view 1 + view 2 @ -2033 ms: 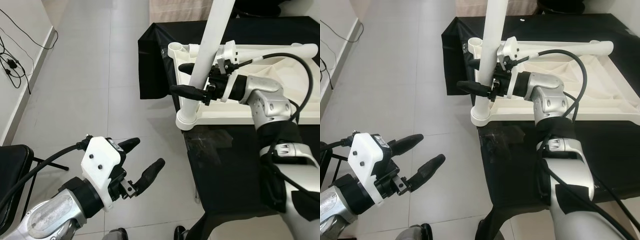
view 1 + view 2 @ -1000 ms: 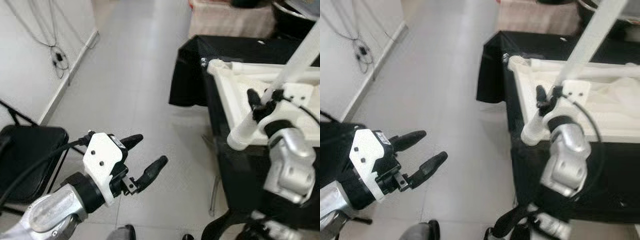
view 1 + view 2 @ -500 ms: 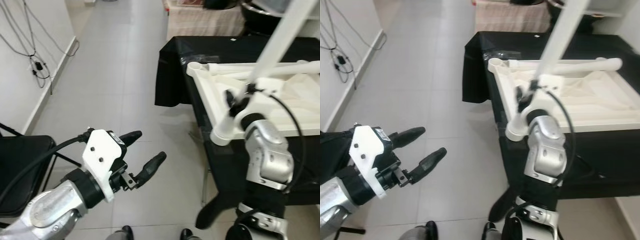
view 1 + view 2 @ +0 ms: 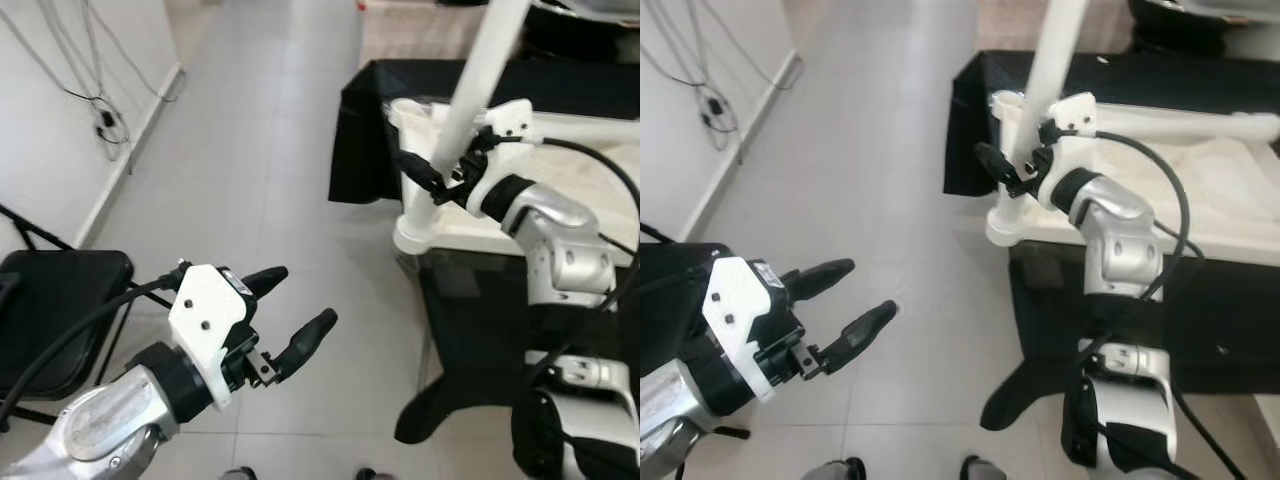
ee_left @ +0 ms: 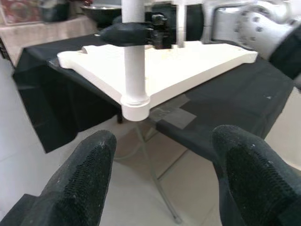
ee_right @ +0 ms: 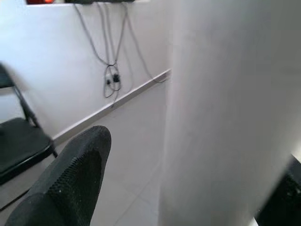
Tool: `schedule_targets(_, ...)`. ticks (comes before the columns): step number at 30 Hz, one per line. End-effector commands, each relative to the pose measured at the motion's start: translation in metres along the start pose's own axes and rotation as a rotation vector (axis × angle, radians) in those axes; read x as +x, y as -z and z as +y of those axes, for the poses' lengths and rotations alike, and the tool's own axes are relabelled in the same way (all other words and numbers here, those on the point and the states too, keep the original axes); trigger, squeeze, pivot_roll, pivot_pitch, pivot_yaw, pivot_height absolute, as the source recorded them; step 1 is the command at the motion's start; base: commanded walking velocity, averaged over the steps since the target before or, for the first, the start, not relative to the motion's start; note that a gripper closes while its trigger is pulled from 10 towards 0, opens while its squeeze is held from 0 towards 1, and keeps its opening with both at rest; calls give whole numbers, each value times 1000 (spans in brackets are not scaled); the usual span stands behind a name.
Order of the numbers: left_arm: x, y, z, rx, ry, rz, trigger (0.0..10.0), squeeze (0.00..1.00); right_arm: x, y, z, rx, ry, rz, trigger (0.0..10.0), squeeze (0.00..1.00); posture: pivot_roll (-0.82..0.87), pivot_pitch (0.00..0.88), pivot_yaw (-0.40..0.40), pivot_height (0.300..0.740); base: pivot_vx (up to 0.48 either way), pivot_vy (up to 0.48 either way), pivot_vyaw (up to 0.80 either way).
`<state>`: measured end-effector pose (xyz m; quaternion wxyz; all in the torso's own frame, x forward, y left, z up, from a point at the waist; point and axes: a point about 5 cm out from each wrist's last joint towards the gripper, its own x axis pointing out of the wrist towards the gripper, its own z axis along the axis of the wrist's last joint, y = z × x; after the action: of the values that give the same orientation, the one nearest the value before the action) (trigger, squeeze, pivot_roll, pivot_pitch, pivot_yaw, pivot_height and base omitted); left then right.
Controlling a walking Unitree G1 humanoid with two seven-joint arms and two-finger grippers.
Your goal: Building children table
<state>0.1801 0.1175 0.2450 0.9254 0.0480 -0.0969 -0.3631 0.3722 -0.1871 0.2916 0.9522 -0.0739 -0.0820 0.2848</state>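
Now right gripper clamps white table leg, unmarked

I see a black chair on the grey tile floor at my left. Cables hang down the white wall. A black cloth hangs over a stand at my right.

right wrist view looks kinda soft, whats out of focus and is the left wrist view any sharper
Right wrist view: the white table leg sits so close that it blurs into a pale featureless mass, the wall cables soft too. Left wrist view: sharper, leg and tabletop crisp, only the near fingers slightly soft.
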Motion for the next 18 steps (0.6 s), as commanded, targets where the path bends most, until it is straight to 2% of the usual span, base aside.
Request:
schedule_targets(1, -2, 1, -5, 1, 6, 12, 10000, 0, 3, 0, 0, -14, -24, 1, 10000, 0, 157, 233, -63, 740, 0, 0, 0)
schedule_targets(4, -3, 1, -8, -5, 2, 13, 10000, 0, 13, -3, 1, 10, -138, -19, 10000, 0, 159, 242, -66, 740, 0, 0, 0)
schedule_targets(8, -4, 1, -10, -12, 3, 15, 10000, 0, 24, -1, 4, 36, -225, -16, 10000, 0, 164, 255, -69, 740, 0, 0, 0)
schedule_targets(11, -4, 1, -11, -15, 1, 16, 10000, 0, 30, 4, 5, 67, -228, -2, 10000, 0, 167, 260, -71, 740, 0, 0, 0)
schedule_targets(12, -5, 1, -12, -18, -1, 18, 10000, 0, 31, 7, 5, 77, -226, 7, 0, 0, 173, 267, -75, 740, 0, 0, 0)
schedule_targets(18, -6, 2, -12, -24, -11, 23, 10000, 0, 32, 13, 4, 85, -236, 29, 0, 0, 177, 275, -77, 740, 0, 0, 0)
